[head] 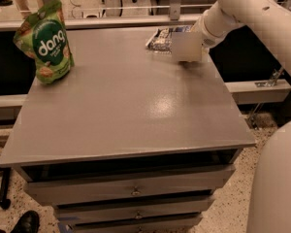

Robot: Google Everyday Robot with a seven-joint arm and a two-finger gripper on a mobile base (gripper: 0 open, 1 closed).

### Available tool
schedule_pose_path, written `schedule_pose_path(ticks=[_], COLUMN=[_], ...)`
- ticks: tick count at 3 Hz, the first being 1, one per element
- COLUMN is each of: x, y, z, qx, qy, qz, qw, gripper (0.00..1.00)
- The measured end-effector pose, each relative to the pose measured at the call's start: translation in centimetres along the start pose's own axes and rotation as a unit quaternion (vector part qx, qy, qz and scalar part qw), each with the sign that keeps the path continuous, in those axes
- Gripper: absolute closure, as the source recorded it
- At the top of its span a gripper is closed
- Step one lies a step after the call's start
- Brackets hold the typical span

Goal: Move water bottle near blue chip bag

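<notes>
The blue chip bag [159,39] lies flat at the far right of the grey table top [126,101], dark with white lettering; its right part is covered by my arm. My gripper [186,48] sits low over the table at the end of the white arm [233,8], just right of the bag and touching or overlapping its edge. The water bottle does not show; it is hidden or out of view, possibly behind the gripper.
A green "dang" bag [44,42] stands upright at the far left of the table. Drawers [136,191] run under the front edge. A rail [111,21] runs behind the table. My white base [276,178] stands at the right.
</notes>
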State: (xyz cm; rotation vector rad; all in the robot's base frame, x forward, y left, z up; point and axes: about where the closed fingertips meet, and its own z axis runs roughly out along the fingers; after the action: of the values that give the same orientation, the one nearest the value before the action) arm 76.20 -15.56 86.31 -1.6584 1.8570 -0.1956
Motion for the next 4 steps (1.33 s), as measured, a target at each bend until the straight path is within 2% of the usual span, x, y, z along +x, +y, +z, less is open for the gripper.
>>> schedule_pose_path(ticks=[1,3,4], x=[0.1,0.3,1.3], y=[0.6,1.1,0.6], z=[-0.4,-1.3,-3.9], qx=[0.000,0.006,0.029], qy=[-0.003,-0.004,-0.009], qz=[0.001,0.002,0.015], qw=[1.0000,1.0000,0.9994], gripper=[0.00,0.00,0.00])
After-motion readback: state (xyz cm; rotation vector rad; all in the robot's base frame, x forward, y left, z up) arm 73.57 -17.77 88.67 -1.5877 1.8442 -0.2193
